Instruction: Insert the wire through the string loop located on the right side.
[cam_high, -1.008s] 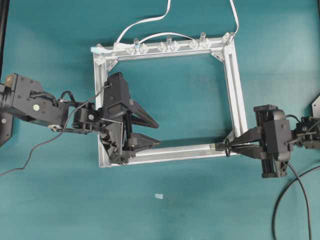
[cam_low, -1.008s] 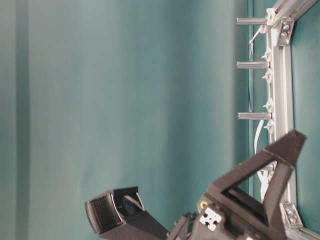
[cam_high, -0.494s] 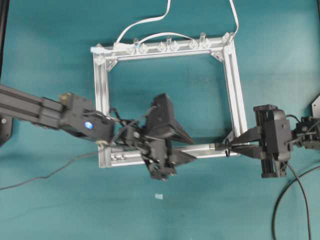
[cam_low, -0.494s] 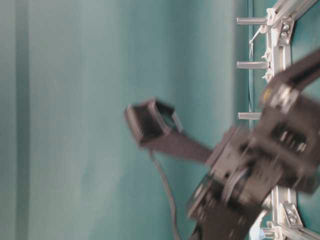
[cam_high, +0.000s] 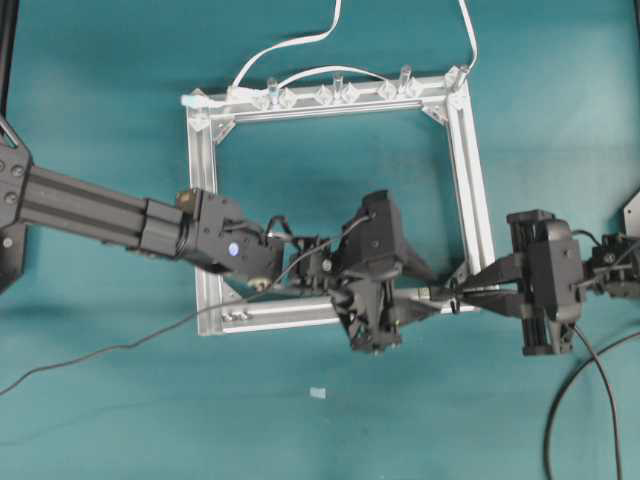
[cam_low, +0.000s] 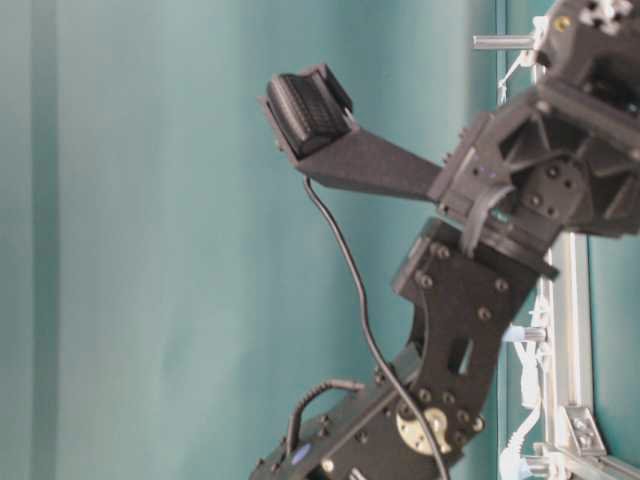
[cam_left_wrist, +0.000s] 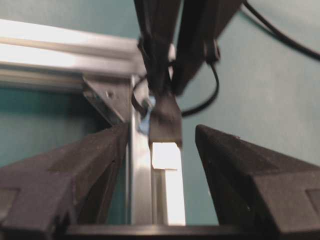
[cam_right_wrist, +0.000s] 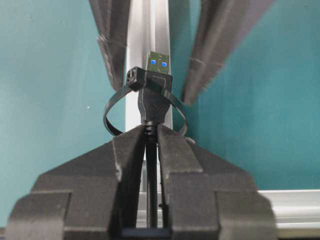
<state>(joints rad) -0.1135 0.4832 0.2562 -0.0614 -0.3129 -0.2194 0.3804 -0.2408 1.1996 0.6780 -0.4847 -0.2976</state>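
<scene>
My right gripper (cam_right_wrist: 150, 131) is shut on the wire just behind its plug (cam_right_wrist: 156, 97). The plug pokes through the string loop (cam_right_wrist: 113, 106), which circles the front aluminium bar (cam_right_wrist: 137, 30), and its silver tip (cam_right_wrist: 159, 62) is past the loop. In the overhead view this is at the frame's front right corner (cam_high: 433, 293). My left gripper (cam_left_wrist: 161, 129) is open, one finger (cam_left_wrist: 75, 170) on each side of the plug's tip (cam_left_wrist: 166, 155), touching nothing. From above, the left gripper (cam_high: 428, 292) faces the right gripper (cam_high: 455, 296) tip to tip.
The aluminium frame (cam_high: 470, 180) lies flat on the teal table. Clear clips (cam_high: 335, 92) and a flat white cable (cam_high: 300, 45) run along its far bar. My left arm (cam_high: 90, 205) stretches across the frame's left side. A thin black cable (cam_high: 100, 350) trails beneath it.
My left arm has swept right along the front bar, from the frame's left corner to the plug at the right. The right gripper and the wire have not moved.
</scene>
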